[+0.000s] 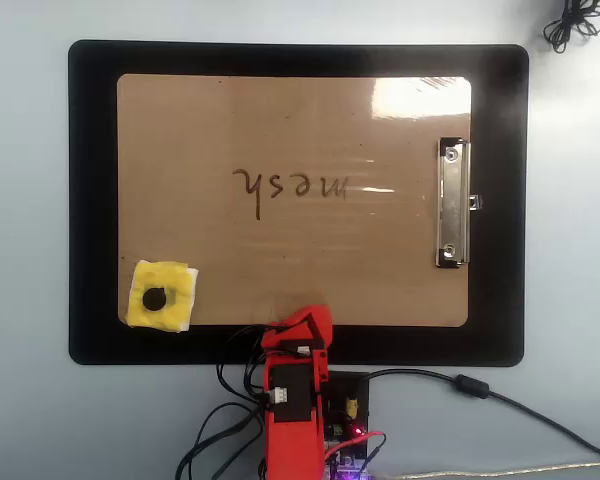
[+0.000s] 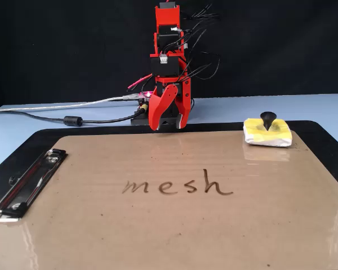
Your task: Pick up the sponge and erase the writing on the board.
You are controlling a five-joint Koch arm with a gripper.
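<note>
Fixed view shows the red arm folded upright at the board's [image 2: 169, 225] far edge, gripper [image 2: 168, 127] pointing down, jaws parted and empty. Far right on the board sits the sponge [image 2: 267, 133], well apart from the writing [image 2: 177, 184].

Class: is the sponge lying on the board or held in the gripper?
On the board. The sponge rests at a corner of the board, apart from the gripper, which holds nothing; the writing is intact.

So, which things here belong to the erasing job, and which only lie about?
For the job: sponge, writing, board, gripper.
Lying about: black mat, metal clip, cables, dark cord bundle.
</note>
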